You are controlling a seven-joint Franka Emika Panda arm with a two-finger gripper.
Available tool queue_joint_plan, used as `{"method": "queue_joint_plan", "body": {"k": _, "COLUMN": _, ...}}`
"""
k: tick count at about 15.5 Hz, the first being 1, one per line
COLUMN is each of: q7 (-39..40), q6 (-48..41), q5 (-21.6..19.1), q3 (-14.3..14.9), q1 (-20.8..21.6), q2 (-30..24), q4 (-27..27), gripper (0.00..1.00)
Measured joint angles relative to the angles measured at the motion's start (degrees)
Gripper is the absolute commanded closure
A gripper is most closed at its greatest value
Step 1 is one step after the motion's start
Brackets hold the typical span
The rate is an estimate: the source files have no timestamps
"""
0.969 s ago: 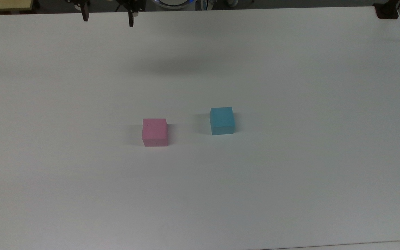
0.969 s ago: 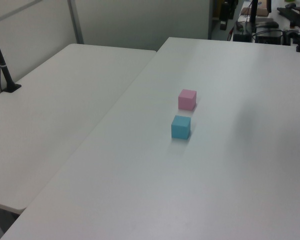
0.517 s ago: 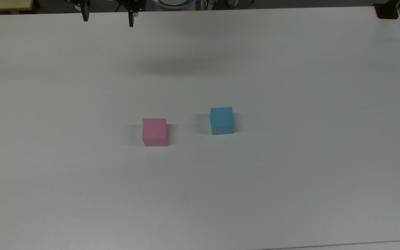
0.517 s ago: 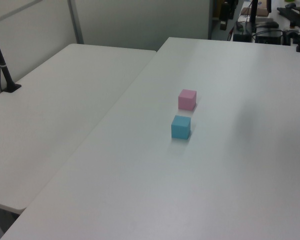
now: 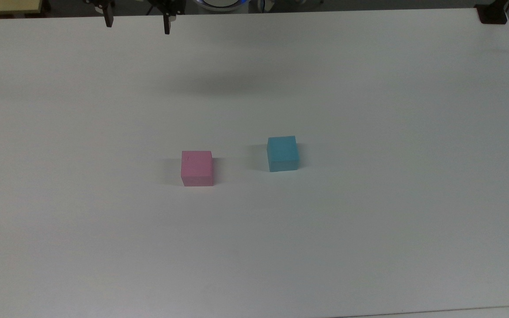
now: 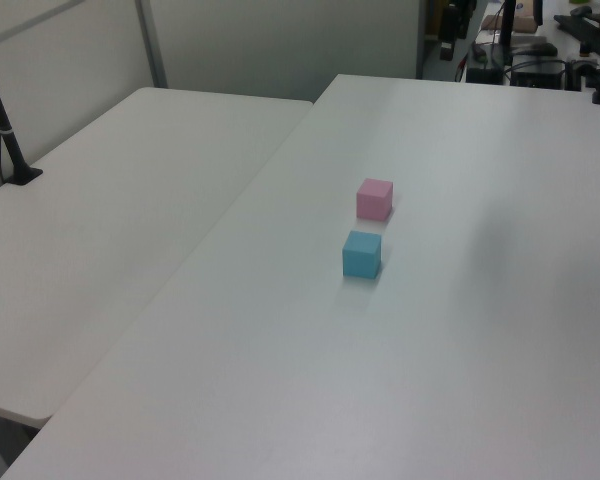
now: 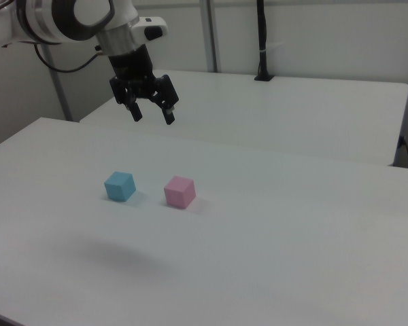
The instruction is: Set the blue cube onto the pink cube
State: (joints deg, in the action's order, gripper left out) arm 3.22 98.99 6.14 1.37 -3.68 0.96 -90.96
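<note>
The blue cube [image 5: 282, 153] rests on the white table [image 5: 369, 221], to the right of the pink cube [image 5: 197, 168] in the top view, nearly two cube widths apart. In the left view the blue cube [image 6: 361, 254] is nearer than the pink cube [image 6: 374, 199]. In the right view the blue cube [image 7: 120, 186] lies left of the pink cube [image 7: 179, 191]. My gripper [image 7: 153, 116] hangs open and empty, high above the table in front of the cubes in the right view. Its two dark fingertips show at the top view's upper left, and the gripper [image 5: 137, 24] holds nothing.
A second white table [image 6: 110, 220] adjoins on the left view's left, with a black post [image 6: 5, 130] standing on it. A black clamp [image 5: 491, 13] sits at the table's far right corner in the top view. A soft shadow [image 5: 228, 84] lies on the table.
</note>
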Motion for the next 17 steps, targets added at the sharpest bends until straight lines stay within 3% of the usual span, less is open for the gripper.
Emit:
{"method": "queue_joint_plan", "body": {"k": 10, "q7": 0.3, "q6": 0.0, "q5": -1.9, "q3": 0.0, "q1": 0.0, "q2": 0.0, "q4": 0.0, "gripper": 0.00}}
{"method": "queue_joint_plan", "body": {"k": 17, "q7": 16.5, "q6": -6.5, "q5": -2.3, "q3": 0.0, "q1": 0.0, "q2": -0.1, "q4": -2.1, "gripper": 0.00}}
